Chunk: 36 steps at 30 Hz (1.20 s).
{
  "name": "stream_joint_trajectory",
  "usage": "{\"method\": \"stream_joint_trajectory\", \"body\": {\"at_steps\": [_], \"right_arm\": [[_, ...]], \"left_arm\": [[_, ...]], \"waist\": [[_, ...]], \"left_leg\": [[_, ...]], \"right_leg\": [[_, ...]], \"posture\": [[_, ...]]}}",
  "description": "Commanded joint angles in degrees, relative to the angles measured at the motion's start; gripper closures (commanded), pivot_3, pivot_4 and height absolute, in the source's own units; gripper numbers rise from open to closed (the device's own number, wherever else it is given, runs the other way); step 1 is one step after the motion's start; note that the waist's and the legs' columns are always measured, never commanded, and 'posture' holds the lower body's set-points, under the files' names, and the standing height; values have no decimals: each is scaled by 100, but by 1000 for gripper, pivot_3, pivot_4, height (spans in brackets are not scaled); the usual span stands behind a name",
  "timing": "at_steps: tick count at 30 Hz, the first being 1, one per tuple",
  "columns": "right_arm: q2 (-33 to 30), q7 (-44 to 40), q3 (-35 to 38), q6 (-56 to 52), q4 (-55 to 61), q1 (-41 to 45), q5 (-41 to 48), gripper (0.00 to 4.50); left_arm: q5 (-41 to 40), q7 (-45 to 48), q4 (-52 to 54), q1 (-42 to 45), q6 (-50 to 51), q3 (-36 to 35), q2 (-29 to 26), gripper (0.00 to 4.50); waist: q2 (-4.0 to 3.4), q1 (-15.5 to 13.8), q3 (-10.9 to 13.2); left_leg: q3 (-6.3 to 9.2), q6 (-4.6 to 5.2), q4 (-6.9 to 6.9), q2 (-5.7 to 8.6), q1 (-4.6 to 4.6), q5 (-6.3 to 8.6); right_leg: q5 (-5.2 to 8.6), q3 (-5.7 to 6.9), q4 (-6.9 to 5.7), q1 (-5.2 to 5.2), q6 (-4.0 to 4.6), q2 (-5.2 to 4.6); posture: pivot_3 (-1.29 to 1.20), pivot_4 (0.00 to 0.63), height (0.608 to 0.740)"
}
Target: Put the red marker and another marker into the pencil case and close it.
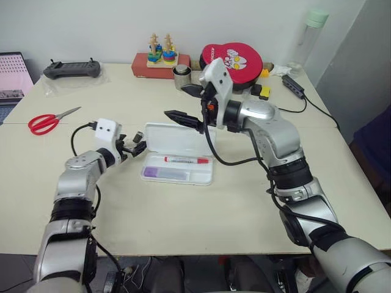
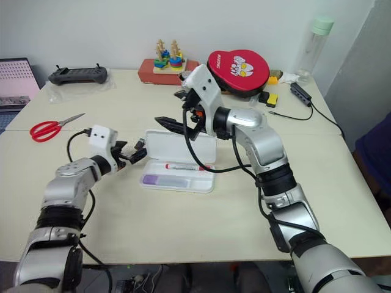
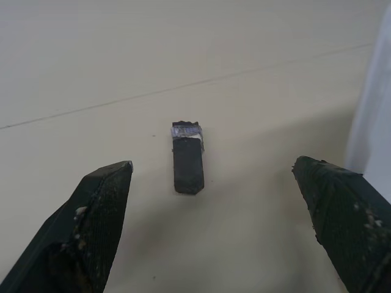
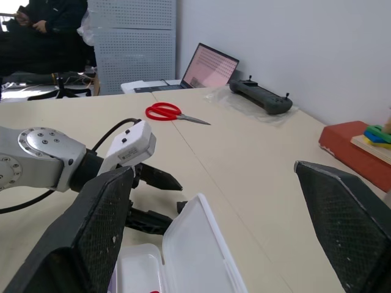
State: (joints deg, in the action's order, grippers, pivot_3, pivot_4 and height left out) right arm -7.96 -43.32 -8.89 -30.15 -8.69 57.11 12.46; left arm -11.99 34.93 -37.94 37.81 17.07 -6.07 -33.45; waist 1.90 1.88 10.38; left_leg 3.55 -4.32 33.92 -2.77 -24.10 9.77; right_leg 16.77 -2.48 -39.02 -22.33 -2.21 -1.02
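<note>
While open on the beige table (image 1: 183, 220), holds 2 markers: flat white hard-plastic pencil case (image 1: 177, 162).
Slim red-and-white marker (image 1: 186, 160), thick lavender marker (image 1: 164, 174) inside; left gripper (image 1: 135, 146) low beside case, right gripper (image 1: 190, 104) raised above lid, both spread wide, empty.

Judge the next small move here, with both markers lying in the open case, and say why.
Probably the left gripper, open beside the pencil case, should ease to the raised lid to fold it shut. The red marker and the lavender marker already lie inside, and the right gripper hangs open above.
</note>
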Motion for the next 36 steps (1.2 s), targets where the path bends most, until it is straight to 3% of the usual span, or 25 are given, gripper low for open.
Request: {"method": "stream_joint_trajectory", "body": {"at_steps": [1,7,8,23,26,31,36], "right_arm": [[-62,134,122,-123,507,-24,123,86],[-139,229,119,-285,726,-103,169,86],[-149,242,121,-301,745,-111,174,0],[-290,239,109,-242,737,-115,280,0],[-341,155,100,-228,777,-158,321,0],[-637,-300,264,-449,1124,-336,730,0],[-1348,-914,560,-916,1776,-773,1426,0]], "left_arm": [[248,-65,-640,467,-337,71,108,0],[428,-137,-1331,804,-661,69,226,0],[432,-173,-1409,836,-678,40,231,371],[365,-618,-1453,671,-987,-343,100,3635],[241,-779,-1272,585,-1020,-550,82,4067],[-516,-94,476,293,-1569,-877,392,4068],[-2002,1001,2977,322,-365,-790,368,4068]], "waist": [[0,1,0],[0,-3,0],[0,-2,0],[1,5,0],[0,9,0],[1,-32,0],[3,-100,1]], "left_leg": [[0,0,0,0,-5,0],[1,0,2,3,-7,0],[3,0,3,2,-6,0],[6,0,4,2,-4,0],[6,0,4,2,-4,0],[7,-1,3,2,-10,0],[26,-3,14,14,-37,-1]], "right_leg": [[0,0,2,-1,0,1],[0,1,2,1,-1,-2],[0,2,1,1,-1,-2],[-2,3,-1,1,-4,-1],[-2,3,-1,1,-4,-1],[-2,5,2,0,-3,-2],[-4,13,10,2,-4,-10]], "posture": [[0,150,740],[0,150,740],[0,150,740],[0,150,740],[0,150,740],[0,150,740],[0,150,740]]}}
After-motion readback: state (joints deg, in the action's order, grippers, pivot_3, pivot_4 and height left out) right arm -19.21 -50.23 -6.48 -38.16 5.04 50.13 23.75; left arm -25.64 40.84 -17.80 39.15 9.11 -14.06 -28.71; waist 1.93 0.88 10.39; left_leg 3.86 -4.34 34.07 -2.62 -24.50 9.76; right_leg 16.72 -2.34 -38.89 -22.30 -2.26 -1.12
